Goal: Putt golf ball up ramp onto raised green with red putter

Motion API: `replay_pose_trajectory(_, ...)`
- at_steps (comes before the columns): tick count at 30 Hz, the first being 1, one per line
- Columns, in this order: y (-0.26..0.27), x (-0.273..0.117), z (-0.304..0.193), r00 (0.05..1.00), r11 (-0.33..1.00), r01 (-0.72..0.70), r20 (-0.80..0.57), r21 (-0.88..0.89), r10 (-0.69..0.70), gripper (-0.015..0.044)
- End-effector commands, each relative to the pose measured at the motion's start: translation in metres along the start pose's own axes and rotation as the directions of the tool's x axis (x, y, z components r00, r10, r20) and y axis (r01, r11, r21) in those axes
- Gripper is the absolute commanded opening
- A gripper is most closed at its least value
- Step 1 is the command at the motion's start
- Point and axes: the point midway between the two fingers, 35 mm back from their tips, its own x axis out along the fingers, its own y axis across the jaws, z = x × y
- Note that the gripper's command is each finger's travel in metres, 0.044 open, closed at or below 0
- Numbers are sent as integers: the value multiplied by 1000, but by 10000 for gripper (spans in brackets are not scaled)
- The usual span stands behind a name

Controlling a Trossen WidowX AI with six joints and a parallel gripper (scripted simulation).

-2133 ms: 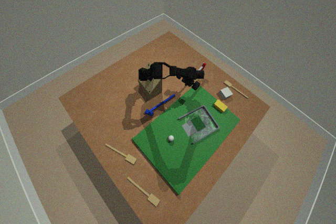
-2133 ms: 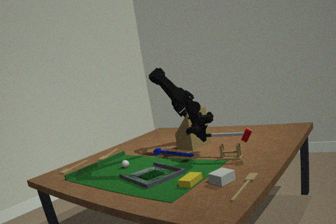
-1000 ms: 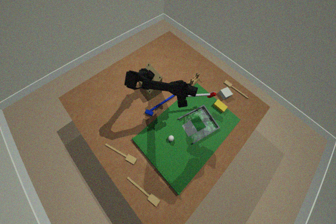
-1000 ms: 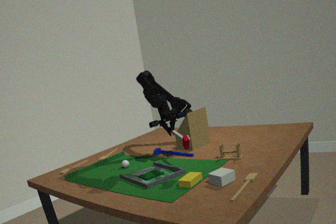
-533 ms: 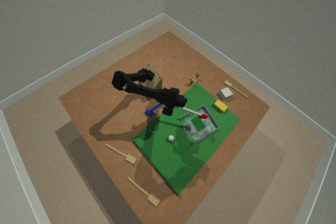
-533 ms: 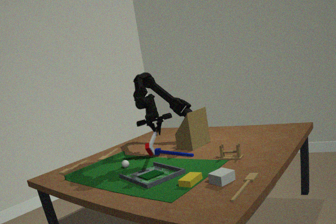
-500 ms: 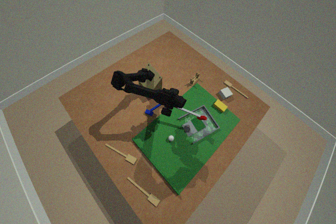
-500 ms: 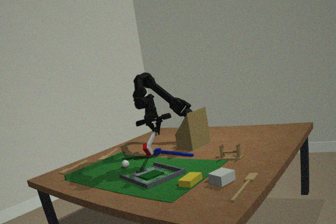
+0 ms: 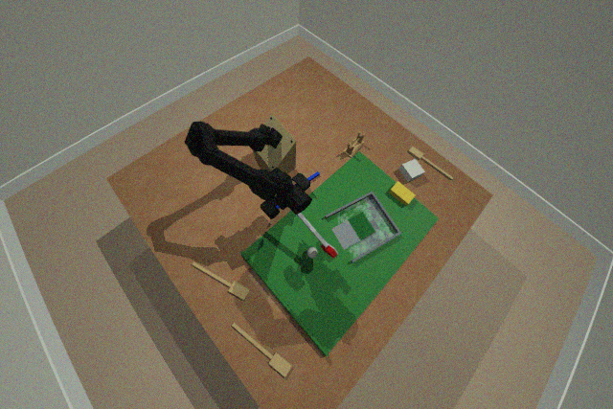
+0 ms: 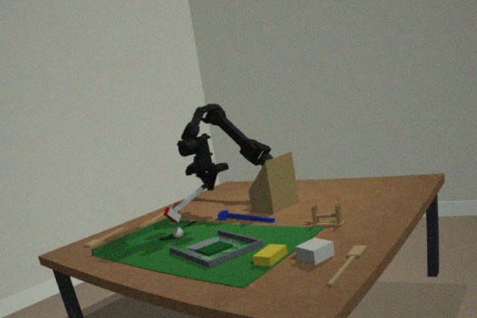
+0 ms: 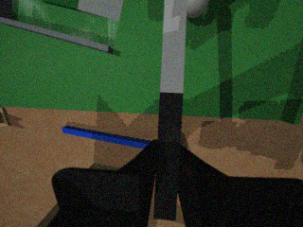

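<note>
My gripper (image 9: 298,210) (image 10: 209,185) (image 11: 164,144) is shut on the black grip of the red putter (image 9: 329,250) (image 10: 188,199) (image 11: 172,57). The pale shaft slants down from the fingers, and the red head is in the air above the mat, near the ball; the head is out of the wrist view. The white golf ball (image 9: 311,252) (image 10: 177,232) (image 11: 196,7) is on the green mat (image 9: 396,265) (image 10: 231,278) (image 11: 57,85). The grey ramp (image 9: 345,235) (image 11: 101,6) leads to the dark raised green (image 9: 363,224) (image 10: 215,248), with grey walls on its other sides.
A blue putter (image 9: 313,176) (image 10: 250,217) (image 11: 106,137) lies beside the mat under the arm. A yellow block (image 9: 402,193) (image 10: 269,255), white block (image 9: 412,170) (image 10: 314,251) and wooden rack (image 9: 354,146) (image 10: 326,215) stand near the mat's far edges. Wooden mallets (image 9: 238,289) (image 10: 356,252) lie around it.
</note>
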Motion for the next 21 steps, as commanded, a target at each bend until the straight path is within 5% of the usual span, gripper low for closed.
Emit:
replay_pose_trajectory(1, -23, -3, -13, 1000, 992, 31, -5, 125, -31, 0)
replay_pose_trajectory(6, -45, -5, -30, 998, 965, 67, -24, 254, -63, 0)
replay_pose_trajectory(21, -49, 32, -32, 998, 963, 70, -25, 259, -65, 0)
